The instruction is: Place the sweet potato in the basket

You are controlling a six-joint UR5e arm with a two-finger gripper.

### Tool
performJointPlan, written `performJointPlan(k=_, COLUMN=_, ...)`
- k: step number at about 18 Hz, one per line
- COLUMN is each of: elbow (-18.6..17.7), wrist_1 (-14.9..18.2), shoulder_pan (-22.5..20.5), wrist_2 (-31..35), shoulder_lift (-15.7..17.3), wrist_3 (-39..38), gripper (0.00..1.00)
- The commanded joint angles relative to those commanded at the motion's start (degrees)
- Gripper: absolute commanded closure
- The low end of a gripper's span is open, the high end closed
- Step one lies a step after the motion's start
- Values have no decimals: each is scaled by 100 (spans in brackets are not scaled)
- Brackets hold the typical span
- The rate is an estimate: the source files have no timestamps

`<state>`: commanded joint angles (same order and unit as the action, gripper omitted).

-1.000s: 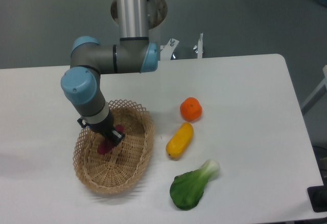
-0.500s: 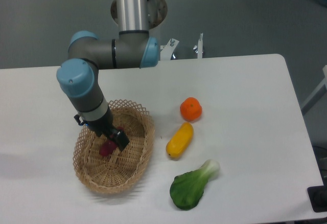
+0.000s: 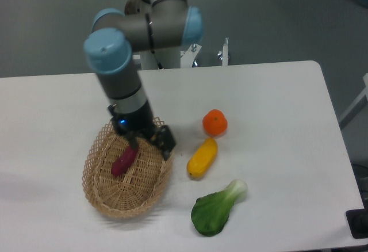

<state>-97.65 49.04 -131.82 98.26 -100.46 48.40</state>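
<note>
Table (image 3: 276,91): a white top filling most of the view, with rounded corners on its right side; everything stands on its left and middle parts.

Arm (image 3: 118,62): grey tubes with blue joint caps, coming in from the far edge and reaching down toward the left half of the table.

Basket (image 3: 95,191): oval tan wicker with a looped rim, sitting near the front-left part of the table; the arm's lower end hangs over its far-right rim.

Gripper (image 3: 150,142): black fingers pointing down over the basket's right side, spread apart with nothing between them, clear of the tuber as far as I can see.

Bok choy (image 3: 217,207): green leaf and pale stalk, lying toward the front edge, right of the basket.

Yellow oblong vegetable (image 3: 202,157): lying just beside the basket's right rim, apart from it.

Orange fruit (image 3: 214,122): round, near the middle of the table, just behind the yellow piece.

Sweet potato (image 3: 124,161): magenta, lying on the basket floor, tilted along its length, left of the fingers and not held.

Progress: to my eye the placing itself is done, since the tuber rests inside the wicker and the fingers hold nothing.

Left to do: likely only lifting the arm away without brushing the rim.
</note>
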Motion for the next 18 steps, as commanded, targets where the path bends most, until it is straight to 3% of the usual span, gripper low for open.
performJointPlan(k=6, elbow=343, wrist_1=843, shoulder_pan=-1248, wrist_2=27, shoulder_lift=238, wrist_3=2030, gripper=0)
performJointPlan(k=12, elbow=405, wrist_1=1116, shoulder_pan=-2636, wrist_2=-728, shoulder_lift=299, wrist_3=4904, gripper=0)
performJointPlan(k=15, elbow=413, wrist_1=1292, shoulder_pan=-3129, wrist_2=-1115, shoulder_lift=352, wrist_3=5740, gripper=0)
performJointPlan(k=18, elbow=370, wrist_1=1301, shoulder_pan=-3236, wrist_2=-1107, shoulder_lift=378, wrist_3=5918, gripper=0)
